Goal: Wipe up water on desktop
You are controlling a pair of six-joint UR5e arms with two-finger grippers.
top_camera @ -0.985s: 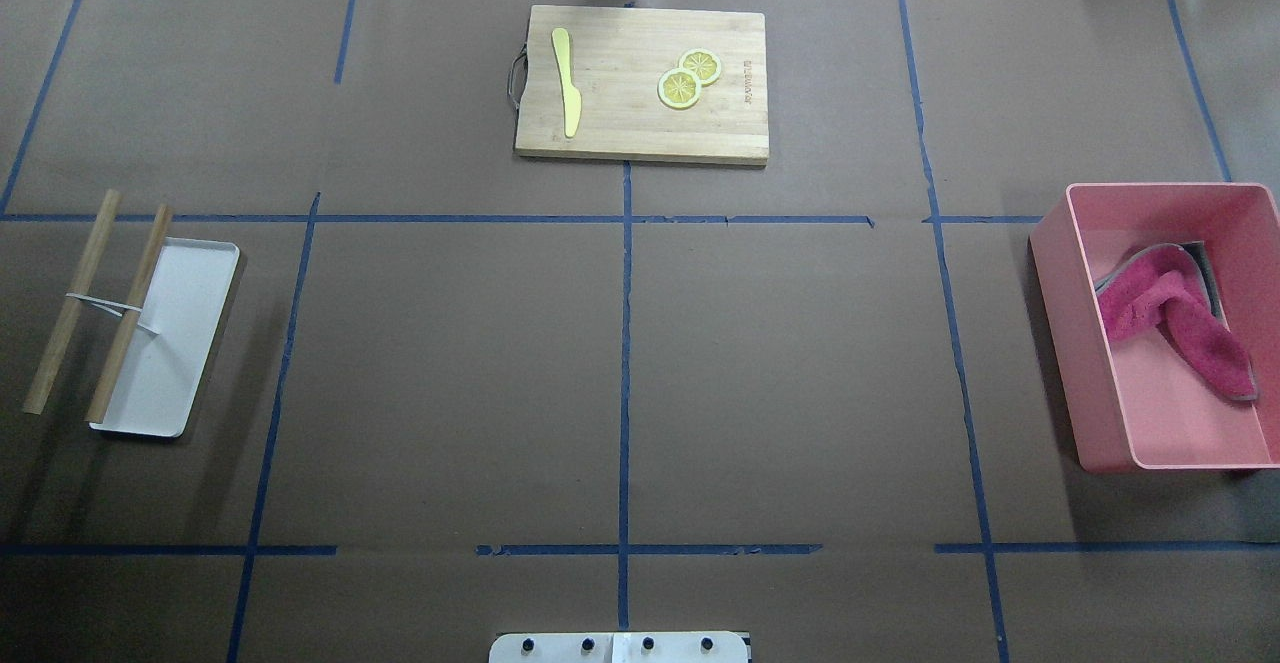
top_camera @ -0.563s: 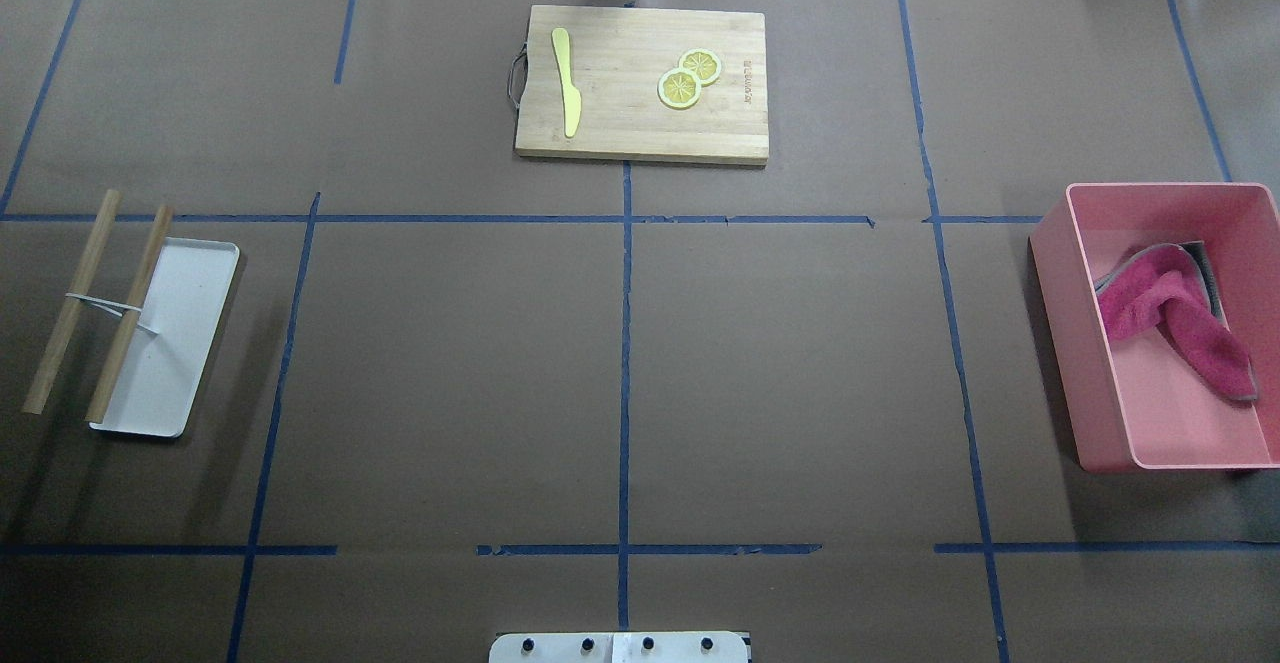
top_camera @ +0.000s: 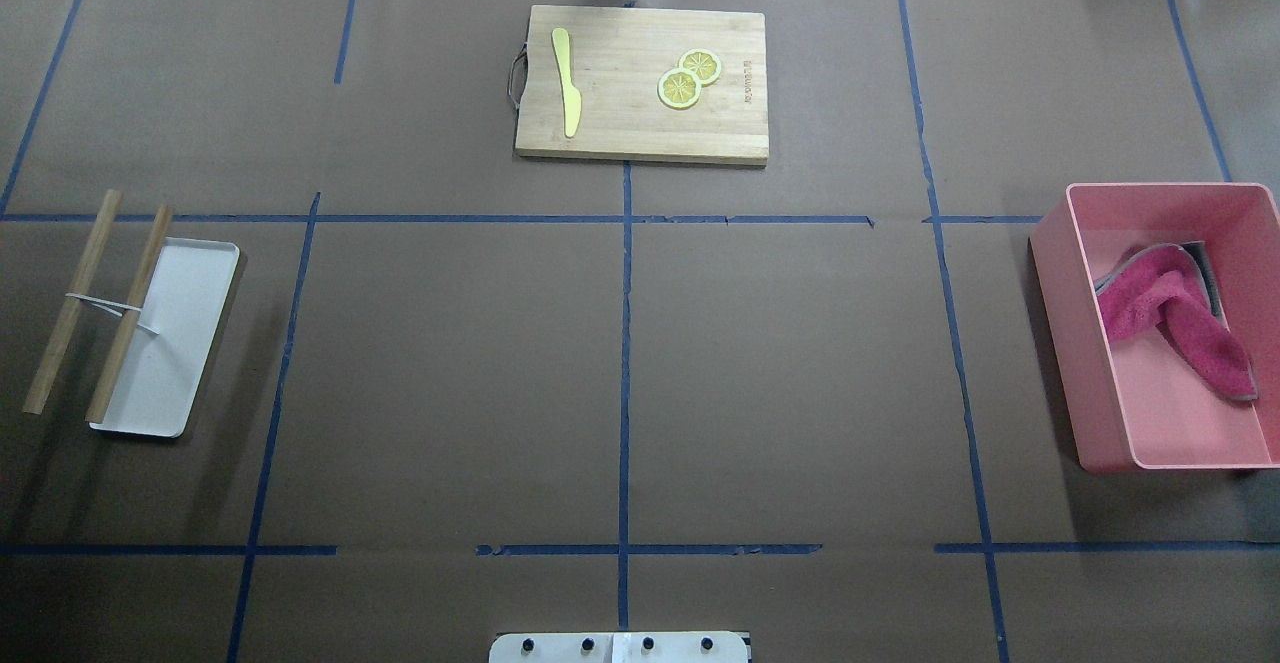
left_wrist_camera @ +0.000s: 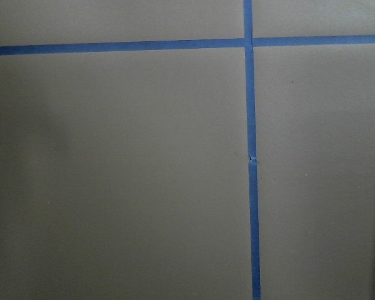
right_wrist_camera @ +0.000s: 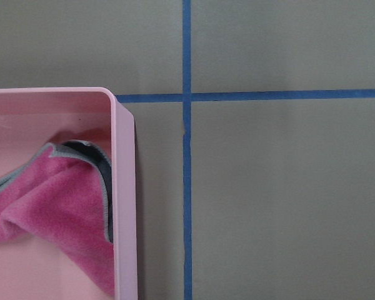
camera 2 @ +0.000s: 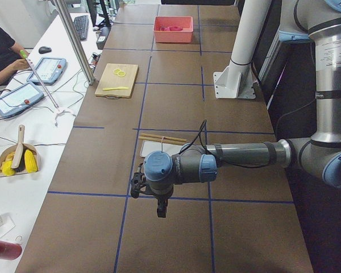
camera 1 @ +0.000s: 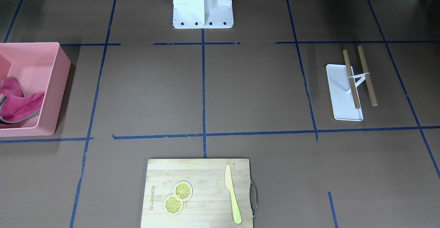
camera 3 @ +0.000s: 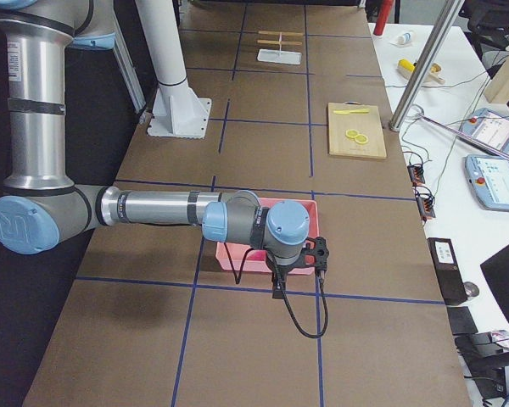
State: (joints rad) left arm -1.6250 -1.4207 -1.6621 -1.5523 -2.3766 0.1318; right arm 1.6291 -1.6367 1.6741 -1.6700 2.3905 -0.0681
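Grippers: the left gripper (camera 2: 137, 185) and right gripper (camera 3: 321, 254) show only in the side views, small and dark, so I cannot tell whether either claw is wide or narrow. Water cannot be made out on the desktop (top_camera: 450, 373), which spans the table under blue tape lines (top_camera: 625, 343).

- Right margin: one pink bin (top_camera: 1055, 343) at the frame edge, holding one pink cloth (top_camera: 1160, 308).
- Far edge: one cutting board (top_camera: 620, 133), one yellow knife (top_camera: 568, 83), two lemon slices (top_camera: 680, 89).
- Left margin: one white tray (top_camera: 185, 343), two wooden sticks (top_camera: 70, 303).

Broad brown squares separate these groups.
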